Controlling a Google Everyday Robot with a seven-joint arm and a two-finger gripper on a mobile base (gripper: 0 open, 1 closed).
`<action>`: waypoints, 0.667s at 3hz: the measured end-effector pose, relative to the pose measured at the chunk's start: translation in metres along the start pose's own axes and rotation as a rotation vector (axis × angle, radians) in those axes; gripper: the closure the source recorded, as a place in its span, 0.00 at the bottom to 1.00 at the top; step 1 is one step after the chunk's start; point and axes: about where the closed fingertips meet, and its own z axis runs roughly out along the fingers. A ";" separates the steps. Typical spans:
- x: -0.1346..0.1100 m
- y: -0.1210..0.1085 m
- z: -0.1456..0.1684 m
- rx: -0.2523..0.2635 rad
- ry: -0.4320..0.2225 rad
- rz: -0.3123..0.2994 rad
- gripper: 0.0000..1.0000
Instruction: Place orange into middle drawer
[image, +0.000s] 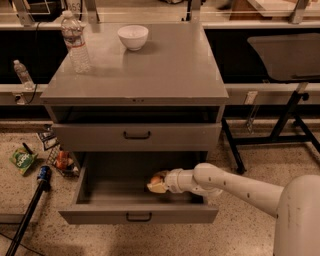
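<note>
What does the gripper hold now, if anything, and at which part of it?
The gripper holds the orange inside the open middle drawer. It seems to grip the fruit's right side, toward the arm; the exact contact places are hidden.

floor (235, 236): speckled terrazzo | furniture: grey cabinet (150, 80), dark side table (287, 55) | light: dim, warm

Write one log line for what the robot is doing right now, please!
gripper: in open middle drawer, holding orange | orange: not released yet | bowl, bottle: on cabinet top
</note>
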 end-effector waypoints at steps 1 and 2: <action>0.004 0.001 0.009 0.000 0.007 0.011 0.54; 0.001 0.005 0.012 0.001 0.002 0.016 0.30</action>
